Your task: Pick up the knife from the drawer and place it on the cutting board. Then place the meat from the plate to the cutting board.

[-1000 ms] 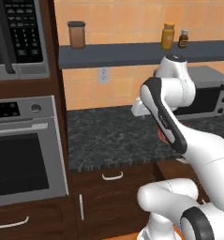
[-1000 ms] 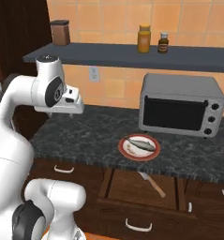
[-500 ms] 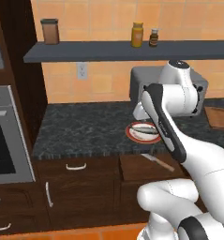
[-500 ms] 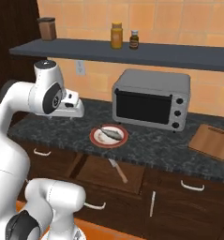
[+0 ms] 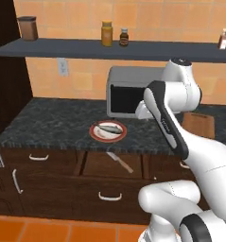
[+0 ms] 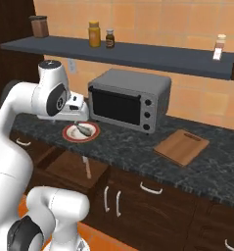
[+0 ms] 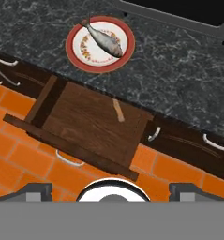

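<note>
The drawer (image 7: pixel 85 124) stands pulled out below the counter, showing its reddish-brown floor (image 5: pixel 105 164) (image 6: pixel 69 165). The knife (image 7: pixel 118 110) lies alone on that floor near the right wall, tan handle and thin blade (image 5: pixel 119 162) (image 6: pixel 86 168). Behind it on the counter sits the red-rimmed plate (image 7: pixel 125 33) (image 5: pixel 96 134) (image 6: pixel 91 135) carrying the meat (image 7: pixel 104 40) (image 5: pixel 109 127) (image 6: pixel 82 129). The cutting board (image 6: pixel 182 146) (image 5: pixel 198 124) lies bare, far right on the counter. My gripper (image 7: pixel 111 190) hangs high above the drawer front, open and holding nothing.
A silver toaster oven (image 6: pixel 128 100) (image 5: pixel 126 94) stands just behind the plate. A shelf (image 6: pixel 138 54) with jars runs above it. Narrower shut drawers with silver handles (image 7: pixel 153 135) flank the open one. Orange tiled floor (image 7: pixel 19 154) lies in front.
The base has driven to the right: the wall oven slid out of view on the left, and the cutting board and the open drawer came closer to centre. The arm's pose is unchanged.
</note>
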